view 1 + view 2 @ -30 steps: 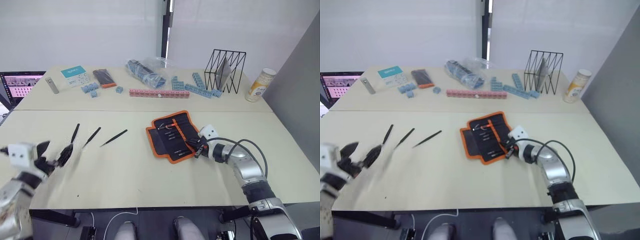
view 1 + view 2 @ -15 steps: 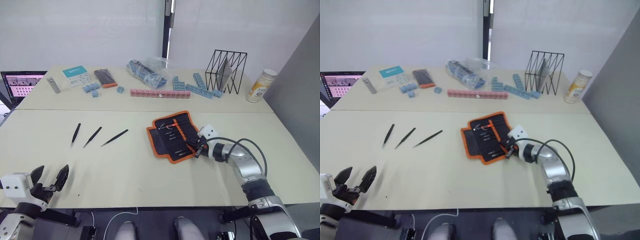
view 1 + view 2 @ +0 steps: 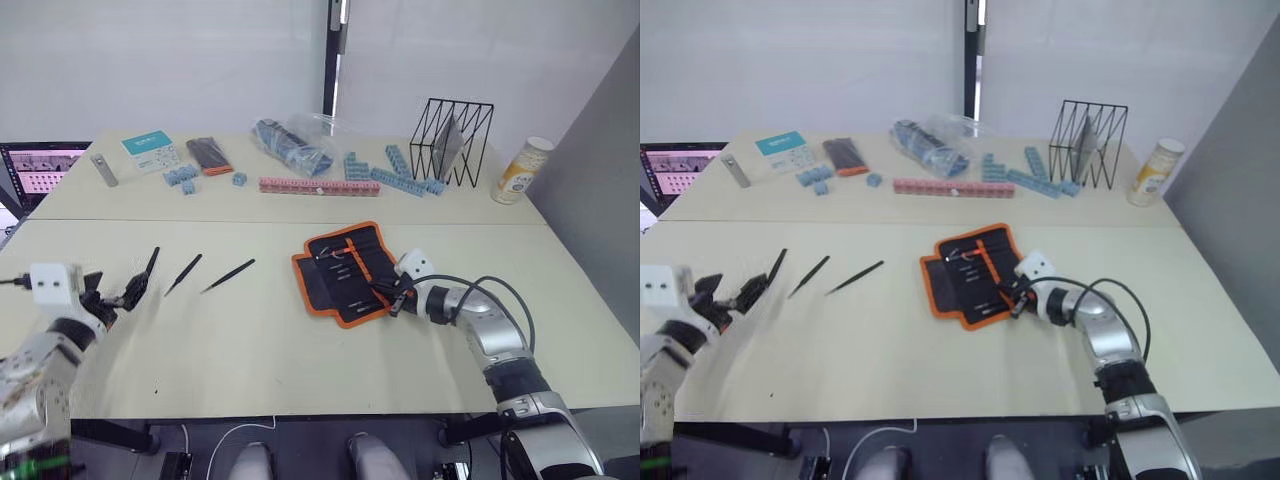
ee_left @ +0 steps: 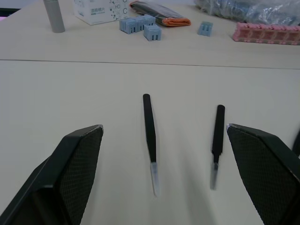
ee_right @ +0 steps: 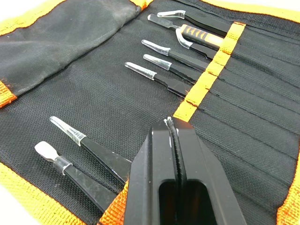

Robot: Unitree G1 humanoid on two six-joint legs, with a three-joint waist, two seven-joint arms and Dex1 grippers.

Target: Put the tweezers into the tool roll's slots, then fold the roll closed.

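Note:
Three black tweezers (image 3: pixel 153 260) (image 3: pixel 185 272) (image 3: pixel 229 275) lie loose on the table at the left. My left gripper (image 3: pixel 118 293) hovers open just in front of them. In the left wrist view, two tweezers (image 4: pixel 149 133) (image 4: pixel 217 138) lie between its wide-spread fingers (image 4: pixel 77 164). The tool roll (image 3: pixel 345 272), black with orange trim, lies open at the centre right. Several capped tools (image 5: pixel 159 77) sit in its slots (image 5: pixel 239 117). My right gripper (image 3: pixel 393 297) is shut, its tip over the roll's orange band (image 5: pixel 206 79) near the roll's right edge.
Along the far side stand a black wire rack (image 3: pixel 453 140), a can (image 3: pixel 522 170), blue blocks (image 3: pixel 395 175), a pink strip (image 3: pixel 318 186), a plastic bag (image 3: pixel 295 142), a small black case (image 3: pixel 209 155), a white box (image 3: pixel 150 150) and a grey cylinder (image 3: pixel 103 169). A laptop (image 3: pixel 35 170) sits far left.
My left gripper moved toward the table's front edge half a second ago and has come back close in front of the loose tweezers. The right gripper and roll have not moved.

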